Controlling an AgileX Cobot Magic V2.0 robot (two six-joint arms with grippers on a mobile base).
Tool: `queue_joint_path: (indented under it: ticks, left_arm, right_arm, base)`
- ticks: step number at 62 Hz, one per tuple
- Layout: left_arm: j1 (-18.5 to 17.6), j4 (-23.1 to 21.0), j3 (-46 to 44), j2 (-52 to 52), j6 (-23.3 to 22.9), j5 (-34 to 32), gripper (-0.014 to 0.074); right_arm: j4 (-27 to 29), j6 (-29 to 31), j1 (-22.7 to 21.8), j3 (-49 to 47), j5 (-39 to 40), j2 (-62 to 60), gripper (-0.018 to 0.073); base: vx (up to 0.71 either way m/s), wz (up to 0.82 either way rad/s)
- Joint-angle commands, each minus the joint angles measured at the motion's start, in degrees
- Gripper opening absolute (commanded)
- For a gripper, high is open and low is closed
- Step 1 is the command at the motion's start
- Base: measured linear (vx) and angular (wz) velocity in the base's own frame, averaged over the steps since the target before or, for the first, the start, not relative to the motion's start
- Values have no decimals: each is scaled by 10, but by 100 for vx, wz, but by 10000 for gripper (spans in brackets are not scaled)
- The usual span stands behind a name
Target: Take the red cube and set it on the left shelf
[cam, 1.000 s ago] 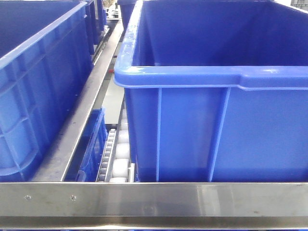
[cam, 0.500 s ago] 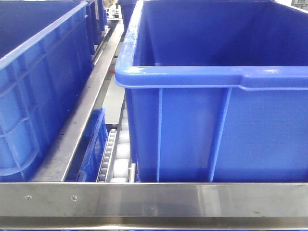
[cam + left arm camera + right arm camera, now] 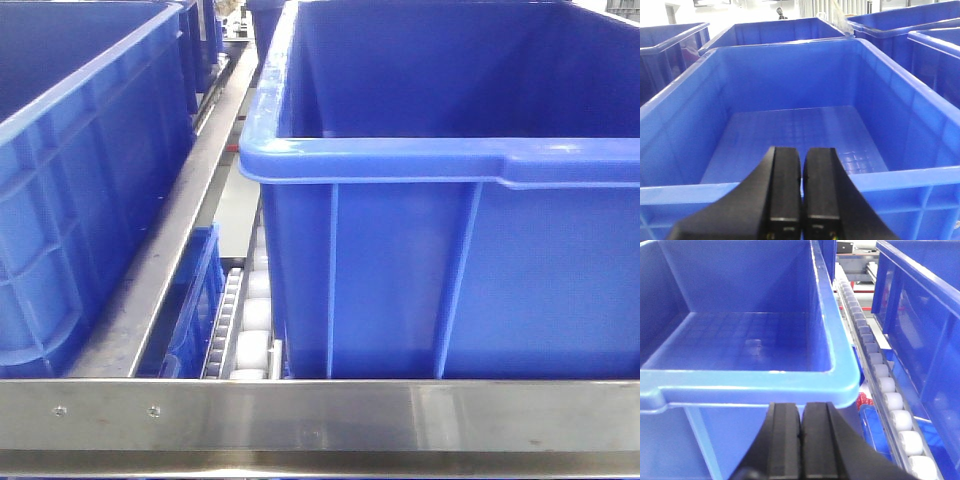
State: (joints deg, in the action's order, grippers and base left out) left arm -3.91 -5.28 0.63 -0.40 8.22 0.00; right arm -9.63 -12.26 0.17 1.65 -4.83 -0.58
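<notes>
Here the front view is filled by the left shelf, whose brushed steel front rail runs across the bottom of the picture. Behind the rail stand two dark-blue crates: a large one on the right, close to the rail, and another on the left. A steel divider runs back between them. In the gap beside it lie white roller tracks.

In the left wrist view the left claw hangs just above the near rim of a blue crate that shows a bare gridded floor. Its two black fingers are pressed almost together, with only a thin slit between them and nothing held.

In the right wrist view the right claw sits low before the rounded corner rim of another crate. Its fingers are closed against each other, gripping nothing. To its right a line of white rollers runs back alongside the crate.

The red cube cannot be found with certainty in any view. A small red patch shows beneath the crate's corner, beside the rollers, but what it is cannot be told.
</notes>
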Motion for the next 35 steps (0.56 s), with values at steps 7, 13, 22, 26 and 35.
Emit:
queue_joint_path:
  ticks: [7,13,22,26,35]
  left_arm:
    - [-2,-3,13,5,1,-48,106]
    - [-2,-3,13,5,1,-48,106]
    - [-2,-3,13,5,1,-48,106]
    - [-2,-3,13,5,1,-48,106]
    - [-2,-3,13,5,1,-48,106]
  right_arm:
    - [-1,4,-1,-14,57,-10,54]
    - [-1,4,-1,-14,57,-10,54]
    - [-1,4,-1,-14,57,-10,54]
    - [-1,4,-1,-14,57,-10,54]
    - [-1,4,-1,-14,57,-10,54]
  base:
    - [0,0]
    - [0,0]
    - [0,0]
    - [0,0]
    - [0,0]
